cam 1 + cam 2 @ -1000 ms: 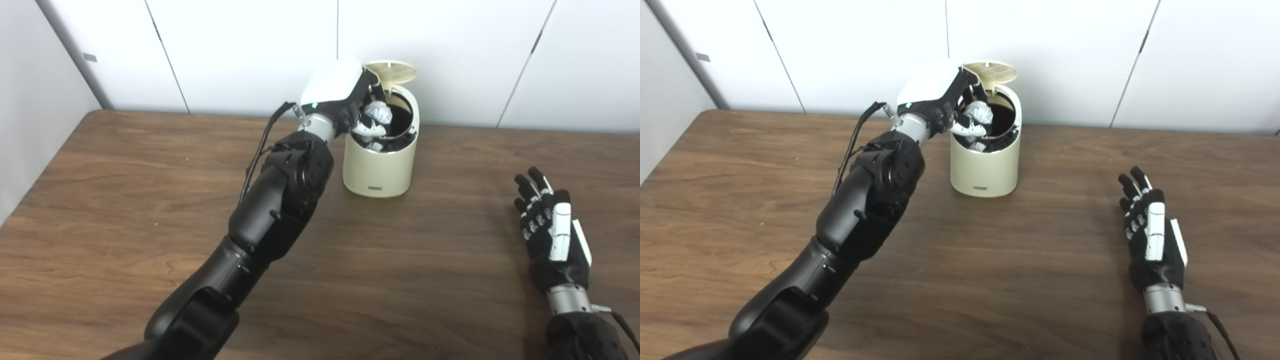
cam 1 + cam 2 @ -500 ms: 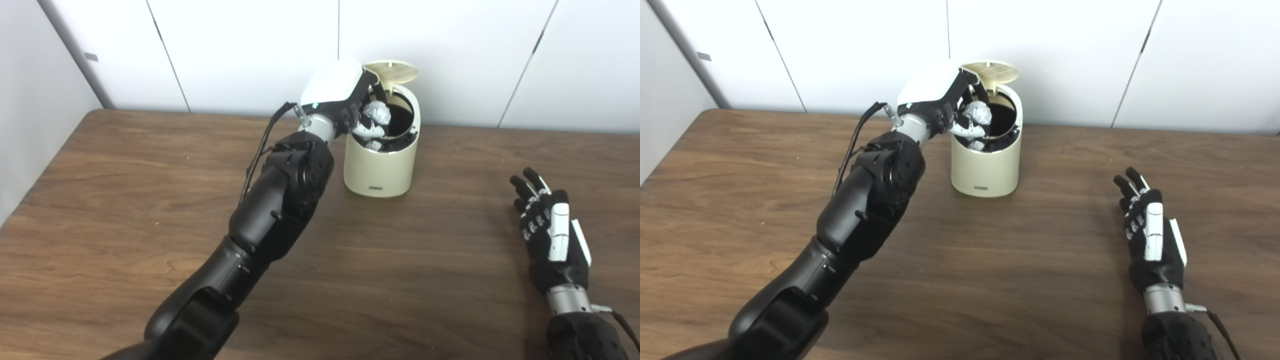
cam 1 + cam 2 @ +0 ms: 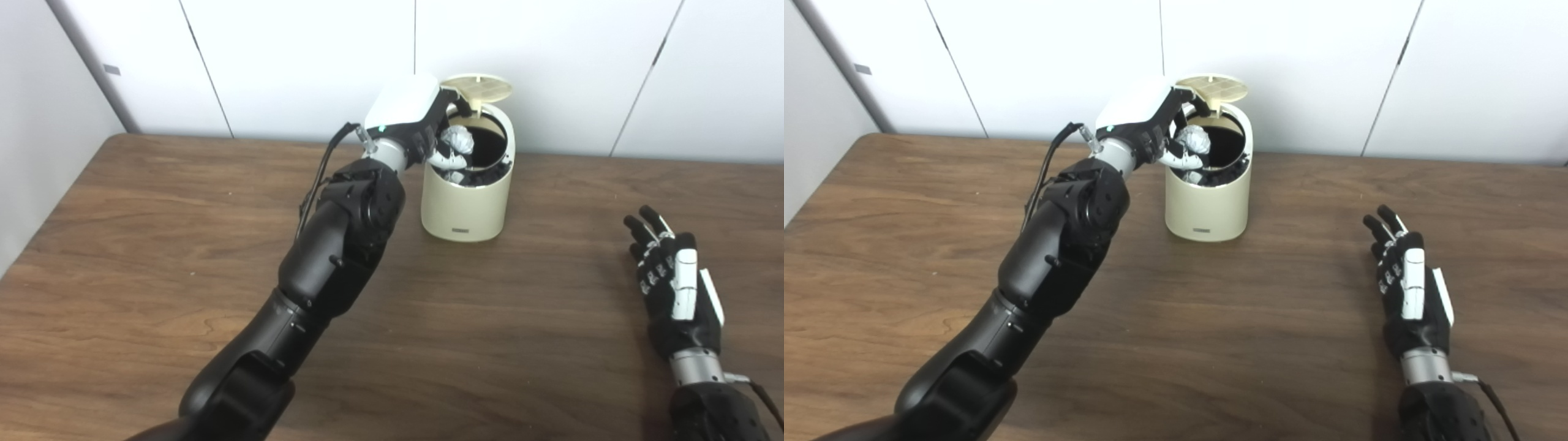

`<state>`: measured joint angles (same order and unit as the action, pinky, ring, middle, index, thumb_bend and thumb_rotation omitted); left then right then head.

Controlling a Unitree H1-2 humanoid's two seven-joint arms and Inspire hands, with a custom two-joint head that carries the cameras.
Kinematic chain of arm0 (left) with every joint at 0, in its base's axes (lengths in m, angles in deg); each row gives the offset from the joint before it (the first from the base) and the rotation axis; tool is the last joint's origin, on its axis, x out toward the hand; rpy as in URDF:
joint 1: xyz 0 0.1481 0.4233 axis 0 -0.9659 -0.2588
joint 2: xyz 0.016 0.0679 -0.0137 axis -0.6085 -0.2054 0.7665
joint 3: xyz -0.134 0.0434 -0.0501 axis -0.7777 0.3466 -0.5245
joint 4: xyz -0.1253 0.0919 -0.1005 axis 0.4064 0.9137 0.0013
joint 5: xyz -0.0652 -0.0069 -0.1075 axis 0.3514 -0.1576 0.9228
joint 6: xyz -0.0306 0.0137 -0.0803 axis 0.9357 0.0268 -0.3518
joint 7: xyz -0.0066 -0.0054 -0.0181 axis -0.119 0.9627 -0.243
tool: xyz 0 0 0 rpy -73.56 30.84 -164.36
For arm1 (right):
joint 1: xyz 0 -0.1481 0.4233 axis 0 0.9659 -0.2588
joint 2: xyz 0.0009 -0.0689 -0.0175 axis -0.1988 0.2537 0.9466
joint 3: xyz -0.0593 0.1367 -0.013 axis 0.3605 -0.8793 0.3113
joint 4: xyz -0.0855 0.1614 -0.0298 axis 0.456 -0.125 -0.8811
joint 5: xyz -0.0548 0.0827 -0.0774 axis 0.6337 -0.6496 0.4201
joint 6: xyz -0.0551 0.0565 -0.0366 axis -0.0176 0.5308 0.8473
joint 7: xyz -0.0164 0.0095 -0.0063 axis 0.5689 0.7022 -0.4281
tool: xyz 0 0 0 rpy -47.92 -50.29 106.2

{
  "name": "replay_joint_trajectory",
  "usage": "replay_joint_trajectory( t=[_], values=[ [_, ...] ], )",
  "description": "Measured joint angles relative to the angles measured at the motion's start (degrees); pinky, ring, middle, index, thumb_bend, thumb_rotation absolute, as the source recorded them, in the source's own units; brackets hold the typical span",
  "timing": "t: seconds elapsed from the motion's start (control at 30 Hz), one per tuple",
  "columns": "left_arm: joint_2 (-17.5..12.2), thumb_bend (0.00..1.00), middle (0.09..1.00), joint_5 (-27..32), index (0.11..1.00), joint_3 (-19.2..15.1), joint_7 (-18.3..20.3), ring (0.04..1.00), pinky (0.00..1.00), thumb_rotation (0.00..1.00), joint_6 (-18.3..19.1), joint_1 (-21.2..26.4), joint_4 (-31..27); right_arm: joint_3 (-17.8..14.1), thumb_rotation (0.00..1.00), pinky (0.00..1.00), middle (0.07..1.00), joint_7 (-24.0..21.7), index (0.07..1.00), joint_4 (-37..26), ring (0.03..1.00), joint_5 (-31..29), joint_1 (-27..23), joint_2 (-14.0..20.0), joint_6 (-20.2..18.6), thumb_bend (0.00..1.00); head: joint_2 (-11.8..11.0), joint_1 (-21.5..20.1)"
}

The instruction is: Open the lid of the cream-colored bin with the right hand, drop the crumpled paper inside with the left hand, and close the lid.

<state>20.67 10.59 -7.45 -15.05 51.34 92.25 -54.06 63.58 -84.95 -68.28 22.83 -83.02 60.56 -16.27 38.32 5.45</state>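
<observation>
The cream-colored bin (image 3: 467, 205) stands at the back of the table, its lid (image 3: 479, 87) tipped up and open behind the dark mouth. My left hand (image 3: 409, 113) is at the bin's left rim, fingers curled around the white crumpled paper (image 3: 457, 139), which hangs just over the opening. The same shows in the right eye view, with the hand (image 3: 1139, 116) shut on the paper (image 3: 1195, 140) over the bin (image 3: 1206, 202). My right hand (image 3: 674, 278) is held open and empty above the table, far right of the bin.
The brown wooden table (image 3: 153, 245) runs to a white panelled wall right behind the bin. My left forearm (image 3: 343, 233) stretches across the table's middle-left toward the bin.
My left hand with the paper has shifted slightly left at the bin's rim. The right hand has barely moved. The lid stays open.
</observation>
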Motion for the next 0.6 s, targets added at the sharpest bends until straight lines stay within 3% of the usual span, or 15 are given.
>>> replay_joint_trajectory(
  t=[0.13, 0.23, 0.43, 0.47, 0.5, 0.53, 0.6],
  values=[
    [0.22, 0.56, 0.475, -0.25, 0.746, -0.32, 0.65, 0.265, 0.18, 0.00, 0.00, 0.00, -0.01, -0.01, 1.00, 1.00, 0.877, 0.04, 0.901, 0.00, 0.968, 0.04, 0.00, 0.00, -0.02, 0.52, 0.09, 0.00],
    [0.25, 0.56, 0.480, -0.28, 0.741, -0.46, 1.04, 0.312, 0.21, 0.00, 0.00, 0.00, -0.03, -0.04, 1.00, 1.00, 0.880, 0.00, 0.904, 0.02, 0.970, -0.03, -0.01, 0.00, -0.01, 0.53, 0.00, 0.00],
    [0.28, 0.56, 0.471, -0.93, 0.751, -0.53, 2.05, 0.219, 0.15, 0.00, 0.00, 0.04, -0.10, -0.03, 1.00, 1.00, 0.875, 0.04, 0.905, 0.06, 0.970, 0.10, -0.02, 0.00, 0.01, 0.52, 0.00, -0.18],
    [0.29, 0.56, 0.480, -0.96, 0.753, -0.53, 2.13, 0.318, 0.21, 0.00, 0.00, 0.04, -0.10, -0.03, 1.00, 1.00, 0.874, 0.05, 0.906, 0.07, 0.970, 0.11, -0.02, -0.01, 0.01, 0.52, 0.09, -0.09],
    [0.29, 0.78, 0.591, -0.98, 0.752, -0.52, 2.21, 0.445, 0.30, 0.00, 0.00, 0.05, -0.10, -0.04, 1.00, 1.00, 0.874, 0.05, 0.907, 0.08, 0.970, 0.09, -0.02, -0.01, 0.01, 0.53, 0.00, -0.09],
    [0.28, 0.86, 0.629, -0.98, 0.752, -0.51, 2.33, 0.488, 0.33, 0.00, 0.00, 0.05, -0.10, -0.05, 1.00, 1.00, 0.874, 0.04, 0.908, 0.08, 0.970, 0.07, -0.03, -0.01, 0.01, 0.53, 0.00, -0.09],
    [0.20, 0.93, 0.745, -0.98, 0.753, -0.36, 2.72, 0.615, 0.45, 0.00, 0.00, 0.11, -0.13, -0.05, 1.00, 1.00, 0.873, 0.05, 0.911, 0.09, 0.969, 0.08, -0.02, -0.01, 0.01, 0.53, 0.00, -0.26]
  ],
)
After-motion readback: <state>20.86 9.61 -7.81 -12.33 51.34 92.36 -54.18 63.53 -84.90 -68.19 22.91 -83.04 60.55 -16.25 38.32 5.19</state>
